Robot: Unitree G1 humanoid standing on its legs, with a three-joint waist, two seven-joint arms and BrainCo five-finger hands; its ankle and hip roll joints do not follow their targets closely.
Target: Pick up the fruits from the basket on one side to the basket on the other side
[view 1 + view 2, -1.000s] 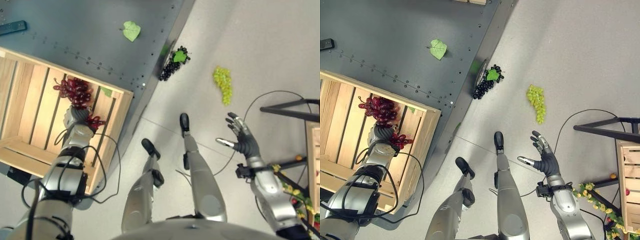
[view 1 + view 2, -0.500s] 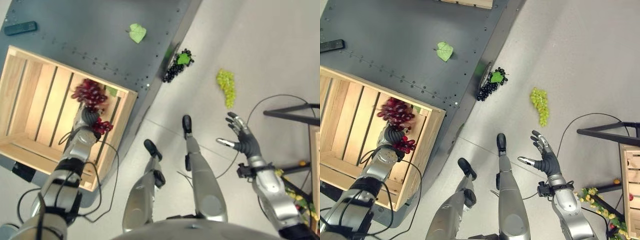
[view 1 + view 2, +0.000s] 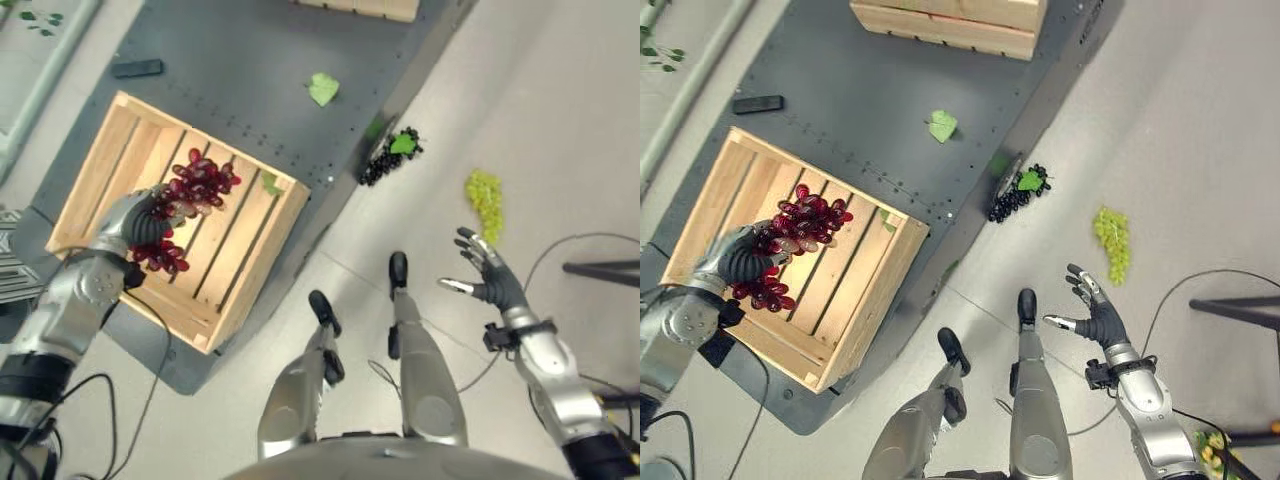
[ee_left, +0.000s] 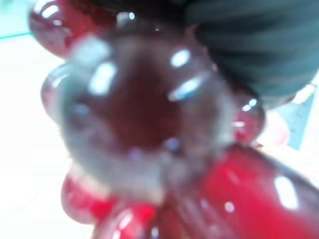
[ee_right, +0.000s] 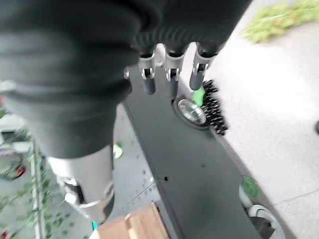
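Left hand (image 3: 735,255) clamped round red grapes (image 3: 800,235) over wooden crate (image 3: 855,300); right hand (image 3: 1095,318), four o'clock, splayed empty. Could shed loose dangling grapes.

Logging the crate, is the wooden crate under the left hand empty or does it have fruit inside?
Empty, as far as shows: bare slats in the wooden crate; the red grapes sit in the left hand above it.

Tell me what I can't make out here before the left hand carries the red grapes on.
- Left hand: fingertips hidden behind the red grapes in the eye views.
- Left wrist view: blurred grapes block everything past them.
- Upper crate: cut off by the top edge, contents unseen.
- Black grapes: partly under their leaf.
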